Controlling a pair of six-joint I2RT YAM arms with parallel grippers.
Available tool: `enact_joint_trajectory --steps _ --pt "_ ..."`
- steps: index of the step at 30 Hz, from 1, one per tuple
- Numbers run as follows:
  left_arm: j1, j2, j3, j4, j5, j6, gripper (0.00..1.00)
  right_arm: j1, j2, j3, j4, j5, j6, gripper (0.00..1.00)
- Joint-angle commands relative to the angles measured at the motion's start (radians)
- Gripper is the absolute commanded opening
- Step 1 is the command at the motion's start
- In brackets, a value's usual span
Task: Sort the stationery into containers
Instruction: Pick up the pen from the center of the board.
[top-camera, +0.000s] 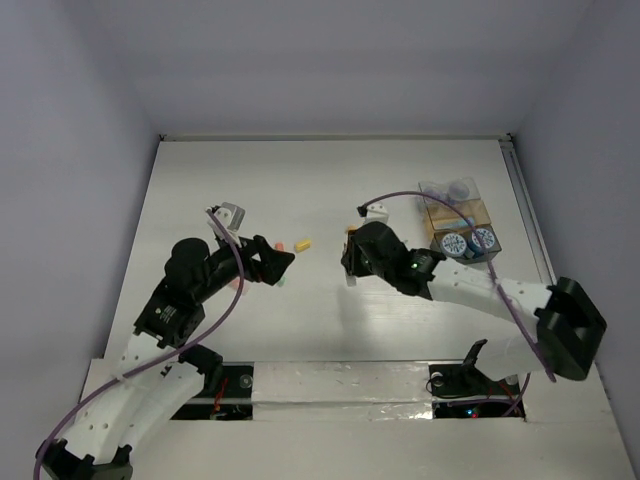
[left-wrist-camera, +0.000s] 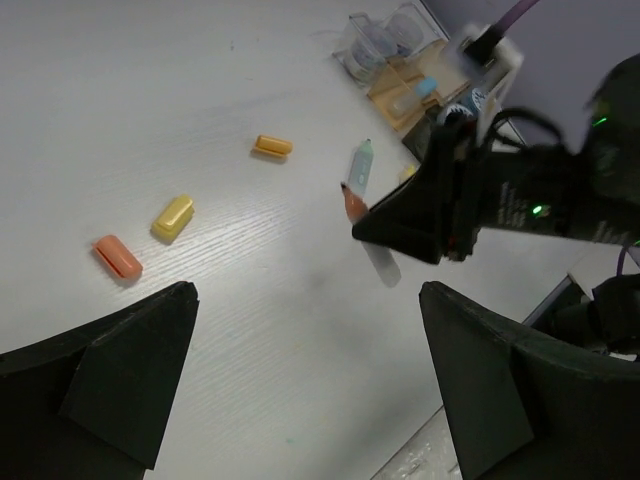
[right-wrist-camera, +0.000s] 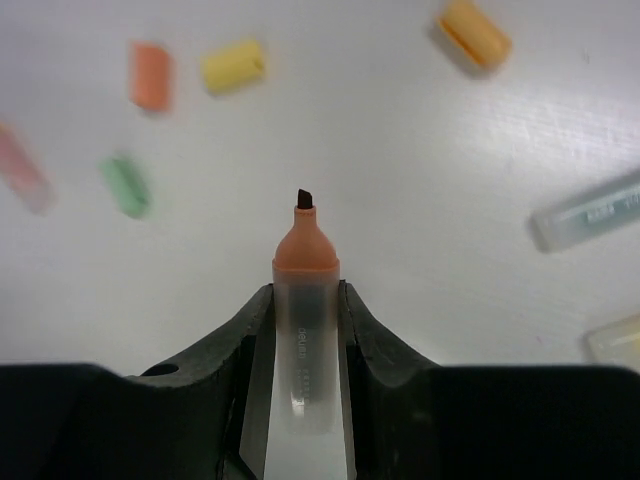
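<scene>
My right gripper (right-wrist-camera: 305, 300) is shut on a clear-bodied pen (right-wrist-camera: 304, 250) with an orange neck and a dark bare tip; the left wrist view shows that pen (left-wrist-camera: 352, 203) sticking out of the right gripper (left-wrist-camera: 375, 228) over the table. My left gripper (left-wrist-camera: 308, 300) stands open with bare tabletop between its fingers, just left of the right gripper (top-camera: 350, 265). Loose pieces lie around: an orange-red one (left-wrist-camera: 118, 256), a yellow one (left-wrist-camera: 173, 216), an orange one (left-wrist-camera: 272, 146), a green one (right-wrist-camera: 127, 185) and a pink one (right-wrist-camera: 20, 165). A light blue pen (left-wrist-camera: 361, 162) lies nearby.
The containers (top-camera: 470, 208) stand at the right of the table, with two blue-and-white tape rolls (top-camera: 452, 244) in the near compartments. A yellowish pen (right-wrist-camera: 615, 340) lies at the right edge of the right wrist view. White walls enclose the table on three sides.
</scene>
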Motion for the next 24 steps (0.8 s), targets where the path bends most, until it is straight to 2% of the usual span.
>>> enact_joint_trajectory --steps 1,5,12,21,24 --pt "-0.005 0.043 -0.012 0.058 0.086 0.003 0.9 0.006 -0.117 0.015 0.214 -0.012 -0.056 0.09" --pt "-0.005 0.066 -0.013 0.066 0.111 0.005 0.84 0.006 -0.131 0.057 0.318 -0.052 -0.07 0.09" --pt "-0.005 0.075 -0.018 0.08 0.137 0.006 0.72 0.017 -0.058 0.087 0.56 -0.173 -0.002 0.09" --pt "-0.005 0.081 -0.019 0.084 0.146 0.006 0.68 0.057 -0.013 0.135 0.631 -0.159 0.011 0.09" --pt "-0.005 0.091 -0.018 0.084 0.151 0.006 0.64 0.077 -0.005 0.135 0.653 -0.15 0.024 0.08"
